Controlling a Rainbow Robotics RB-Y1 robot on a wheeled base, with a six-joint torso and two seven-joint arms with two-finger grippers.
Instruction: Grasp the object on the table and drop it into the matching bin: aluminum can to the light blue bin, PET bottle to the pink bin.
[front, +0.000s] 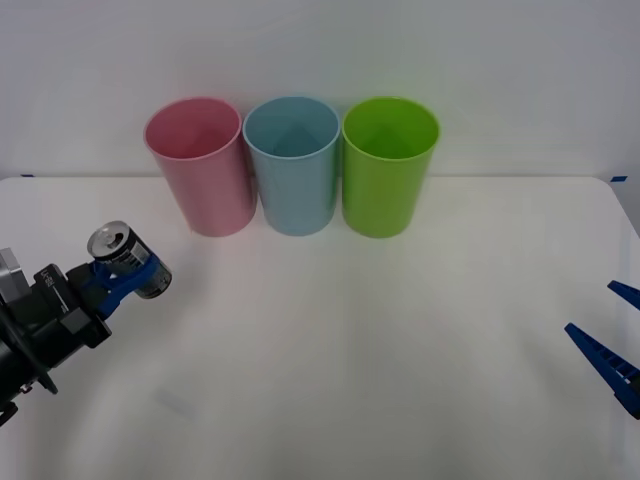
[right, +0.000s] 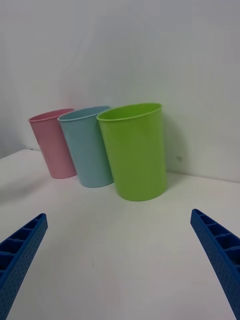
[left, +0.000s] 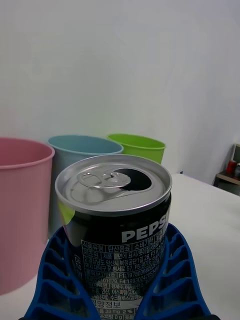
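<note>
The table (front: 360, 350) is a wide, plain white surface extending in front of me. At its far edge three tapered bins stand upright in a row, sides touching or nearly so: the pink bin (front: 200, 165) on my left, the light blue bin (front: 293, 163) in the middle, and a lime green bin (front: 388, 164) on my right. My right gripper (front: 612, 340) hangs at the right edge of the table, well apart from the bins, its blue ribbed fingers (right: 22, 250) spread wide and holding nothing. My left gripper (front: 125, 272) is at the left side, near the pink bin and on my side of it. Its fingers (left: 55, 270) are clamped around the aluminum can (front: 128, 260). The can's dark label faces the wrist camera and its opened pull-tab top (left: 112, 182) faces upward.
</note>
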